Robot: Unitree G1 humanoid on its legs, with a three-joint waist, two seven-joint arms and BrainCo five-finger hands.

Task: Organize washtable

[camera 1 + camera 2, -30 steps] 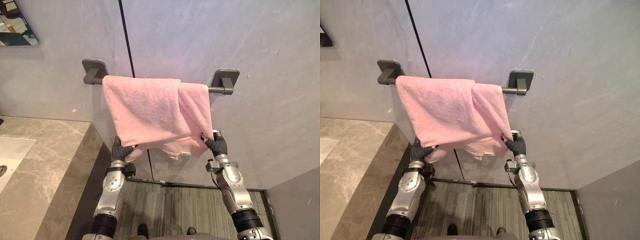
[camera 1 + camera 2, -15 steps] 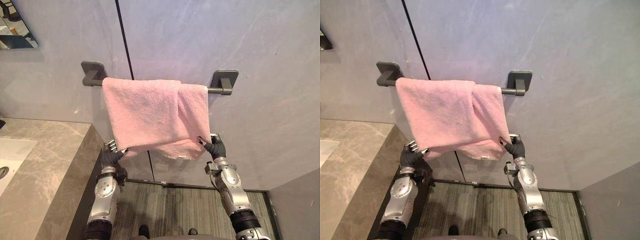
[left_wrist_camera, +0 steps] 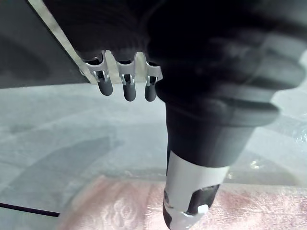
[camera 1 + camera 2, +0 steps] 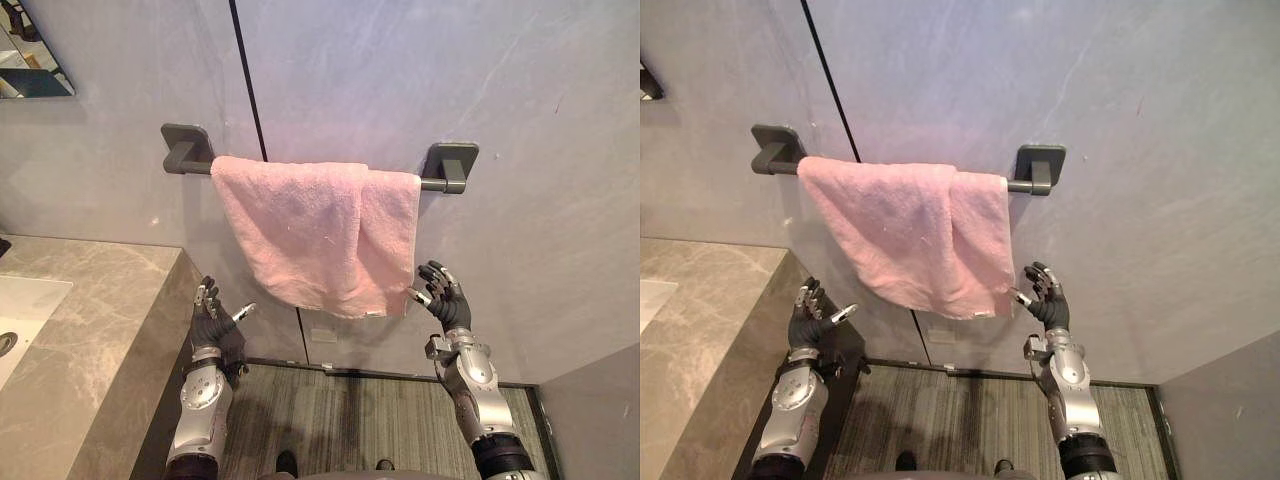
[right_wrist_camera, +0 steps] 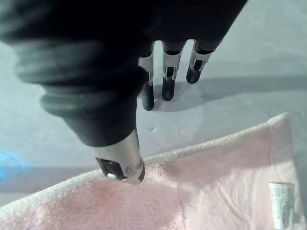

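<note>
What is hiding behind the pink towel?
The pink towel hangs over a dark grey bar fixed to the grey wall. The bar's two ends stick out beside it; its middle is covered, and so is the wall right behind the cloth.

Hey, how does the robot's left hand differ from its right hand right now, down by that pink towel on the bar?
The left hand sits slightly lower than the right hand. The left hand is clear of the pink towel, beside the stone counter, while the right hand's thumb is close to the towel's lower corner. Both hands are open, fingers spread, holding nothing.
</note>
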